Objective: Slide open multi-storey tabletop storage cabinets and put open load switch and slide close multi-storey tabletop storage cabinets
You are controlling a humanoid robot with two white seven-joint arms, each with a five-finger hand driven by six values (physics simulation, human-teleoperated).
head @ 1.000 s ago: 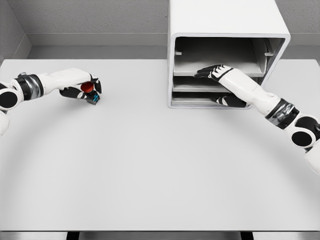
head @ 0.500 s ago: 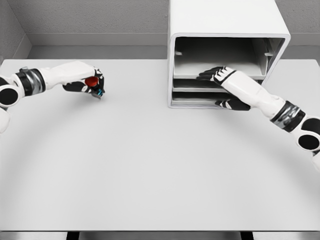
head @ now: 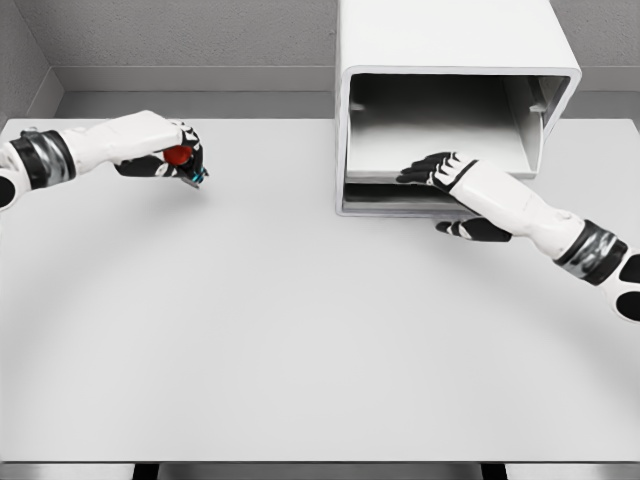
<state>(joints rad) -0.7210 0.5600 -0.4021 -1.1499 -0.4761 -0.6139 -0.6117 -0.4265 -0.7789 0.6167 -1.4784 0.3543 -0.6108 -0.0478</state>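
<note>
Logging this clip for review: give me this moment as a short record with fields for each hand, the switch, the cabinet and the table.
left hand: raised above the table's left side, fingers closed on the load switch
load switch: red top, small dark body, held off the table in the left hand
right hand: fingers extended flat on the pulled-out drawer
drawer: slid partly out of the cabinet, nothing visible in it
cabinet: white, on the table's far right, front open toward the camera
table: white
</note>
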